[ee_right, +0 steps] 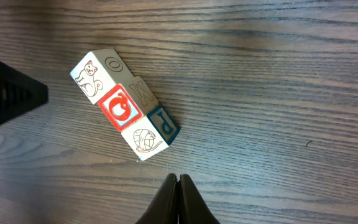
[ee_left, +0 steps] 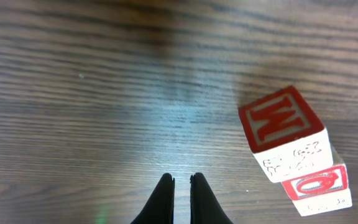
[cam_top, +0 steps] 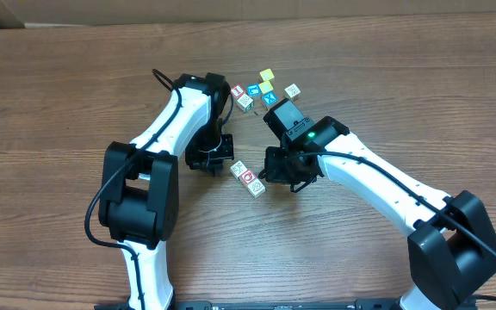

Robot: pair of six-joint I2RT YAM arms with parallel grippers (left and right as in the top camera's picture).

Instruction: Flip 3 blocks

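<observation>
Three small picture blocks lie touching in a diagonal row between my two grippers. The middle block (cam_top: 249, 178) (ee_right: 122, 107) shows a red ring on white. Beside it lie a cat-faced block (cam_top: 238, 169) (ee_right: 92, 74) and a yarn-ball block (cam_top: 256, 188) (ee_right: 145, 140) with a blue letter on its side. The left wrist view shows a red-lettered block face (ee_left: 281, 118) and the red-ring block (ee_left: 319, 183) at the right. My left gripper (cam_top: 220, 164) (ee_left: 181, 178) is shut and holds nothing, just left of the row. My right gripper (cam_top: 274, 175) (ee_right: 179, 178) is shut and holds nothing, just right of it.
A loose cluster of other cubes lies behind the grippers: two yellow cubes (cam_top: 267, 76), blue-faced cubes (cam_top: 269, 97), a red-lettered cube (cam_top: 238, 90) and a cream cube (cam_top: 292, 89). The left arm's dark body (ee_right: 5, 93) shows at the right wrist view's left edge. Bare wooden tabletop (cam_top: 58, 103) surrounds everything.
</observation>
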